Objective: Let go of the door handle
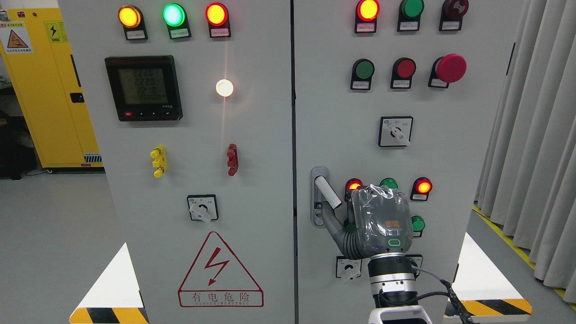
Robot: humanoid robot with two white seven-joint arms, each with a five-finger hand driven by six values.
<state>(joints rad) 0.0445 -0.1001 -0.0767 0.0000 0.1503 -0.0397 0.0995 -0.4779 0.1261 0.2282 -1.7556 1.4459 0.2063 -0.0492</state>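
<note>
Right hand (380,220) raised before the grey cabinet's right door (450,180), door handle (327,191) just left of it near the door's left edge, fingers (335,227) reaching toward handle base, grip unclear, red lightning warning triangle (220,270) reading 有电危险

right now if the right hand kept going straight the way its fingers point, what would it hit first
Probably the door handle: the right hand points up and left toward it, a finger just below the lever. Contact is unclear.
</note>
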